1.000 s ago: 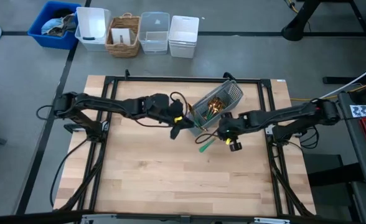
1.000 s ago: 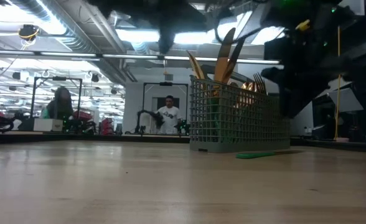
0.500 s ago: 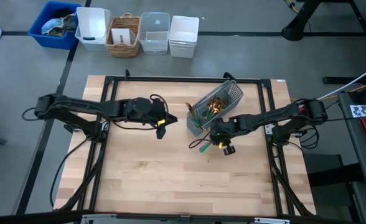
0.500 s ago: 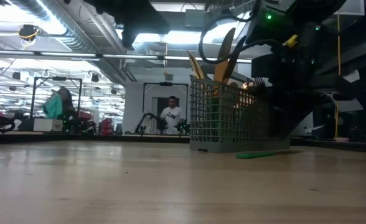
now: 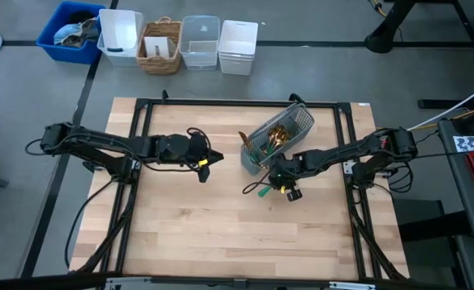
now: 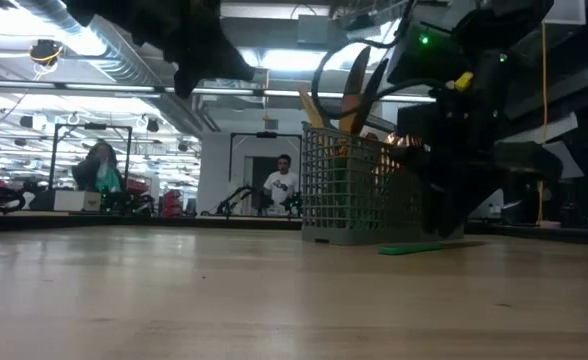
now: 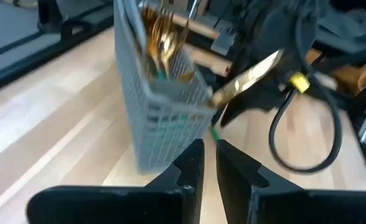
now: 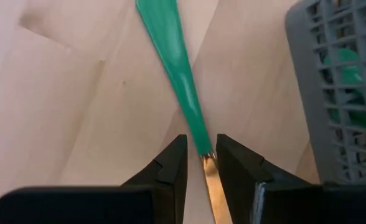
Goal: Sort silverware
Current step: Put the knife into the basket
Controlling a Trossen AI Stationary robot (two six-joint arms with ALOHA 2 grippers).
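Sorting looks barely begun; nearly all the silverware stands bunched in the grey mesh caddy, which sits on the tabletop toward its far right part; gold heads and teal handles show jumbled together in the left wrist view, no grouping by type visible.

Only one piece lies out of the caddy, flat on the bare wood just beside the caddy's near corner; green handle and a gold neck show, but whether it is a fork, spoon or knife I cannot tell.

Right gripper is low over that piece, jaws apart and straddling it where handle meets gold; they bracket it but do not look clamped, so I judge the pick not yet made.

Left gripper hangs over the tabletop left of the caddy, well apart from it; jaws nearly together with a thin gap, nothing between them.

No sorted piles or separate slots seen anywhere on the tabletop; judged left to do: essentially everything, the loose piece first, then the dozen or so in the caddy.
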